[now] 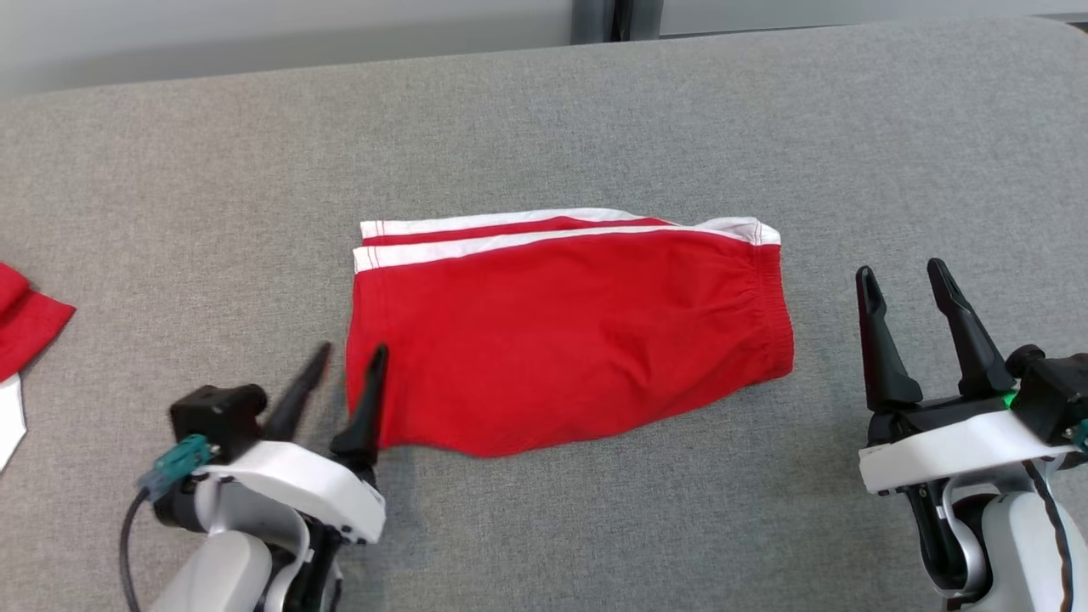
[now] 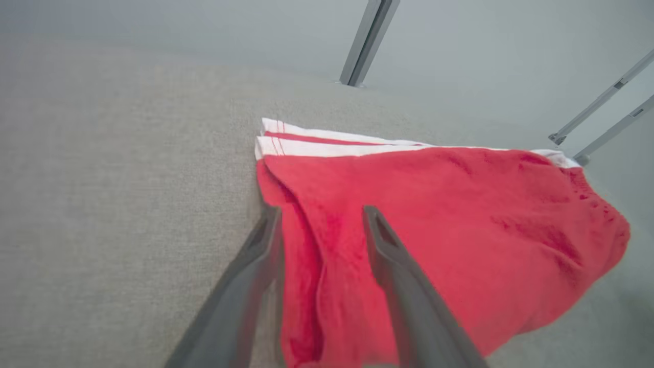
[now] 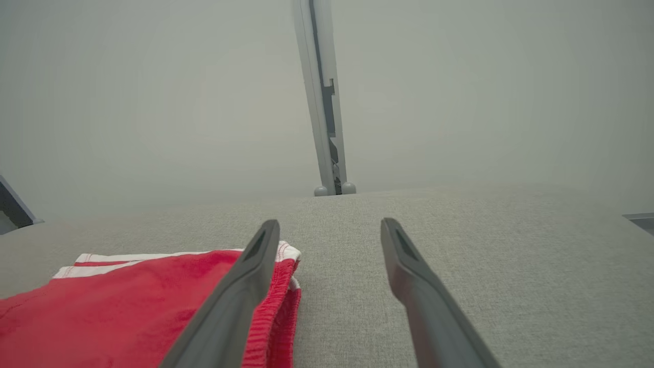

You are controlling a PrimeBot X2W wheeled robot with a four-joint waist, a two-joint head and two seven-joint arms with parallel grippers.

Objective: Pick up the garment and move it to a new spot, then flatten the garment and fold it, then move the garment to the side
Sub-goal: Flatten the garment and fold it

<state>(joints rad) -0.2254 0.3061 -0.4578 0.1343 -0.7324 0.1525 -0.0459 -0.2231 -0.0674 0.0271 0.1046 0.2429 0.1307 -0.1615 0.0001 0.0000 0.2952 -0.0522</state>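
At left gripper (jaws parted), edge of garment

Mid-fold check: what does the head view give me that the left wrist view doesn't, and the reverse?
Head view adds: the open right claw, standing clear of the folded red fabric shorts with white stripes, and a second red-and-white cloth at the left edge. Left wrist view adds: the shorts' rumpled edge lying between the parted fingers of the left claw. Both: those shorts, the left claw, the grey woven fabric surface.
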